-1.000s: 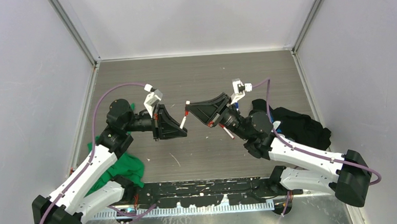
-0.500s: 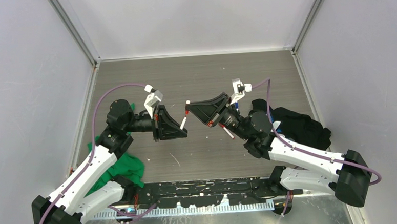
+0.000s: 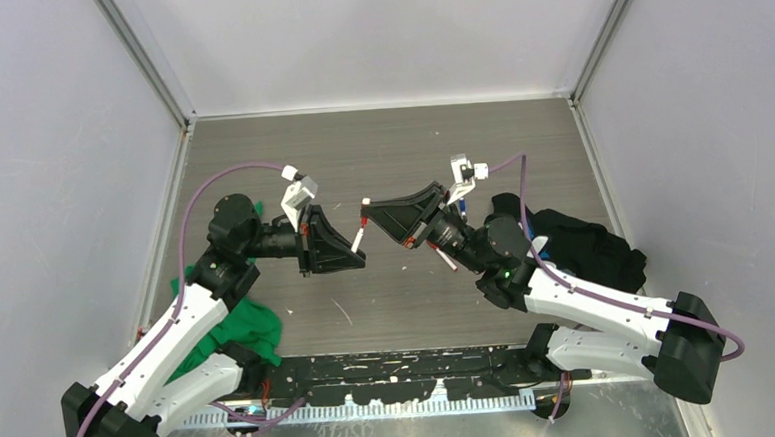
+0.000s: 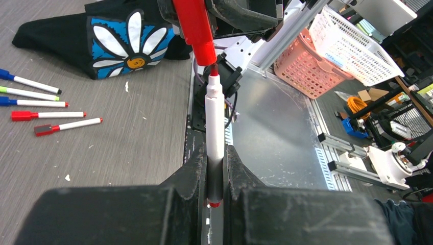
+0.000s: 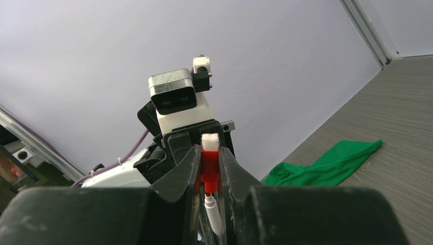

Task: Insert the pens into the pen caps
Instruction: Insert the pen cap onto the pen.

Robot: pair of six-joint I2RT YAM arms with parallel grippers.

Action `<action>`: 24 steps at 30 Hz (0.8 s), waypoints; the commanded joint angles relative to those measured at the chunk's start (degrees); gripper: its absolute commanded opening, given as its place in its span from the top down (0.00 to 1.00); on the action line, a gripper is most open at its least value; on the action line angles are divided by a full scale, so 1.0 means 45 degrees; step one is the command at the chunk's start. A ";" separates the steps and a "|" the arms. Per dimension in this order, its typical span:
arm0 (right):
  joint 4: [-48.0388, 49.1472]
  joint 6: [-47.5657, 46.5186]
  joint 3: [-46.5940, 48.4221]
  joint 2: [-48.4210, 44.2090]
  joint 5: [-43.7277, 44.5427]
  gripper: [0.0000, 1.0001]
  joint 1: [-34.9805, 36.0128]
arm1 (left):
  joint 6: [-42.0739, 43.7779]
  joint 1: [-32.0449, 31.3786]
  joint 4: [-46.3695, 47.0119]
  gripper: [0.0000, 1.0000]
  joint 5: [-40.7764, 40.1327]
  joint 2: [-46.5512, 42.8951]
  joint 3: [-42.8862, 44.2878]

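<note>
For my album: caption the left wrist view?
Left gripper clamps a white pen, tip at the mouth of a red cap.

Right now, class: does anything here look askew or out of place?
The red cap in the right gripper leans slightly off the line of the pen held by the left gripper, whose tip sits just outside its mouth.

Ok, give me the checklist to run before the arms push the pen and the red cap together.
1. Grip of the left gripper on the pen: ok.
2. Grip of the right gripper on the red cap: ok.
3. Pen tip faces the cap's mouth: ok.
4. Cap and barrel in one line: not ok, the cap slants in the left wrist view.
5. Tip inside the cap: not ok, it shows outside the mouth.
6. The other pens lie off to the side: ok.
</note>
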 commanded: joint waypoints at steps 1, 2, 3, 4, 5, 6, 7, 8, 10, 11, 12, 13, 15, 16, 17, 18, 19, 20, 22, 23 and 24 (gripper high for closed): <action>0.0533 -0.0175 0.0366 -0.0222 -0.0137 0.99 0.0077 | 0.0224 -0.0056 0.0159 1.00 -0.0060 -0.0217 0.0421; 0.0534 -0.0173 0.0370 -0.0213 -0.0159 0.99 0.0084 | 0.0224 -0.0059 0.0149 1.00 -0.0057 -0.0223 0.0433; 0.0551 -0.0153 0.0371 -0.0219 -0.0179 0.99 0.0083 | 0.0224 -0.0057 0.0141 1.00 -0.0064 -0.0224 0.0432; 0.0568 -0.0131 0.0352 -0.0235 -0.0196 0.99 0.0087 | 0.0224 -0.0052 0.0140 1.00 -0.0065 -0.0226 0.0432; 0.0587 -0.0126 0.0339 -0.0242 -0.0196 0.99 0.0090 | 0.0241 -0.0056 0.0140 1.00 -0.0070 -0.0217 0.0442; 0.0592 -0.0125 0.0345 -0.0252 -0.0227 0.99 0.0091 | 0.0241 -0.0056 0.0123 1.00 -0.0098 -0.0221 0.0443; 0.0593 -0.0125 0.0346 -0.0263 -0.0253 0.99 0.0088 | 0.0253 -0.0056 0.0120 1.00 -0.0108 -0.0223 0.0443; 0.0583 -0.0125 0.0353 -0.0270 -0.0269 0.99 0.0086 | 0.0245 -0.0066 0.0120 1.00 -0.0115 -0.0216 0.0443; 0.0590 -0.0116 0.0337 -0.0252 -0.0317 0.99 0.0080 | 0.0261 -0.0057 0.0101 1.00 -0.0125 -0.0199 0.0443; 0.0590 -0.0107 0.0325 -0.0256 -0.0333 0.99 0.0080 | 0.0263 -0.0056 0.0086 1.00 -0.0134 -0.0201 0.0443; 0.0610 -0.0106 0.0329 -0.0276 -0.0370 0.99 0.0090 | 0.0263 -0.0059 0.0072 1.00 -0.0142 -0.0199 0.0443; 0.0629 -0.0096 0.0334 -0.0274 -0.0405 0.99 0.0088 | 0.0263 -0.0057 0.0063 1.00 -0.0163 -0.0204 0.0443; 0.0632 -0.0123 0.0335 -0.0264 -0.0466 0.99 0.0090 | 0.0263 -0.0056 0.0062 1.00 -0.0192 -0.0219 0.0433; 0.0632 -0.0127 0.0320 -0.0258 -0.0491 0.99 0.0091 | 0.0263 -0.0056 0.0061 1.00 -0.0215 -0.0231 0.0432; 0.0632 -0.0150 0.0306 -0.0256 -0.0521 0.99 0.0093 | 0.0273 -0.0056 0.0061 1.00 -0.0262 -0.0269 0.0432; 0.0608 -0.0177 0.0297 -0.0269 -0.0546 0.99 0.0111 | 0.0282 -0.0056 0.0061 1.00 -0.0295 -0.0310 0.0425; 0.0580 -0.0225 0.0276 -0.0258 -0.0562 0.99 0.0125 | 0.0283 -0.0056 0.0061 1.00 -0.0326 -0.0330 0.0424; 0.0550 -0.0272 0.0244 -0.0252 -0.0586 0.99 0.0139 | 0.0283 -0.0056 0.0061 1.00 -0.0349 -0.0347 0.0399; 0.0484 -0.0337 0.0198 -0.0227 -0.0690 0.99 0.0166 | 0.0298 -0.0056 0.0061 1.00 -0.0387 -0.0392 0.0404; 0.0460 -0.0367 0.0171 -0.0214 -0.0731 0.99 0.0181 | 0.0302 -0.0056 0.0061 1.00 -0.0411 -0.0409 0.0404; 0.0430 -0.0392 0.0119 -0.0183 -0.0763 0.99 0.0188 | 0.0292 -0.0056 0.0061 1.00 -0.0416 -0.0430 0.0404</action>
